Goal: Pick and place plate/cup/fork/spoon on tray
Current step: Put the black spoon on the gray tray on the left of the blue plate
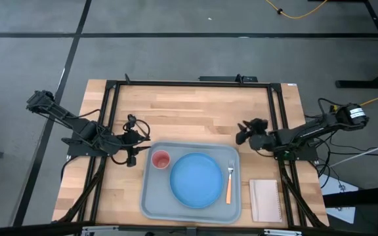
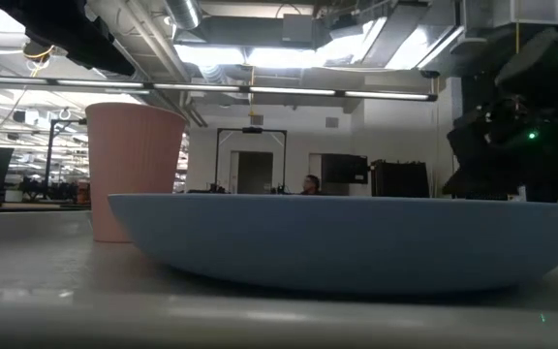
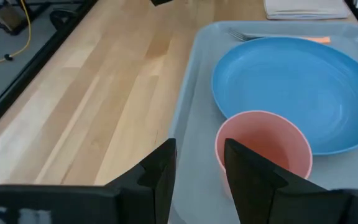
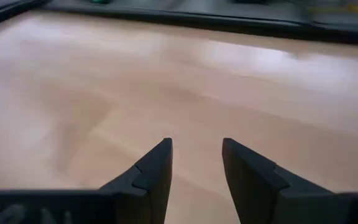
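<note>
You will find no spoon in any view, and the low view hides most of the tray behind the plate's [image 2: 356,237] broad side, with only the cup [image 2: 132,170] rising beyond its rim. In the left wrist view the fork [image 3: 278,37] is mostly cut off behind the plate, so you see just its tines and a sliver of orange handle.

The tray [image 1: 151,196] holds three things: the blue plate [image 1: 196,179] in its middle, the pink cup [image 1: 160,159] upright in the corner nearest your left gripper [image 1: 134,152], and the fork [image 1: 229,181] lying along the plate's far side, toward the white pad [image 1: 265,200] that sits just off the tray on the wooden table [image 1: 189,111].

Your left gripper [image 3: 197,171] hangs at the tray's edge with its fingers spread and empty; the cup [image 3: 263,149] stands just ahead of them, close by one fingertip, and the plate [image 3: 297,87] lies beyond it.

Your right gripper [image 1: 244,133] moves over bare wood just off the tray's corner. Its fingers [image 4: 154,168] are apart with nothing between them.
</note>
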`<act>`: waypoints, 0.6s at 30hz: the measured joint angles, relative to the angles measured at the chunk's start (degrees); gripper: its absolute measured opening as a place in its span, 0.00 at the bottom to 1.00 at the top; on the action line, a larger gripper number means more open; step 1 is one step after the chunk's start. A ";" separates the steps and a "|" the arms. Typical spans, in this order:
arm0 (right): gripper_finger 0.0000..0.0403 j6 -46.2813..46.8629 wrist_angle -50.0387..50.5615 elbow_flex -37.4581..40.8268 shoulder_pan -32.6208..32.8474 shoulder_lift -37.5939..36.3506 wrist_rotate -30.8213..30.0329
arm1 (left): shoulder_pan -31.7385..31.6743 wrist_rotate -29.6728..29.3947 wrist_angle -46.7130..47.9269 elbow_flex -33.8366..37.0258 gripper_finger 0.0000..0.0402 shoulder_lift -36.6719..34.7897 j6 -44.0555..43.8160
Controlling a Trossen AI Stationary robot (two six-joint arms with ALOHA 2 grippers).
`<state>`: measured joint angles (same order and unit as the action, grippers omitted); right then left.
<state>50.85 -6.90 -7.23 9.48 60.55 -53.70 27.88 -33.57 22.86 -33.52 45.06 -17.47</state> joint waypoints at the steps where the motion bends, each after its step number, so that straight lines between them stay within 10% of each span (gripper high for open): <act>1: 0.36 -6.23 -5.43 0.87 -0.76 0.00 1.97 | 0.00 -0.01 -0.01 0.00 0.32 0.00 -0.01; 9: 0.36 -47.43 -30.35 2.89 -13.53 0.00 18.94 | 0.00 0.31 0.01 0.00 0.32 0.00 -2.80; 18: 0.36 -54.17 -31.03 2.89 -25.25 0.00 36.34 | 0.00 0.46 0.07 0.00 0.32 0.00 -3.14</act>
<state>-3.32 -37.93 -4.34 -15.77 60.55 -17.36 27.88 -33.11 22.94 -33.52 45.06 -20.61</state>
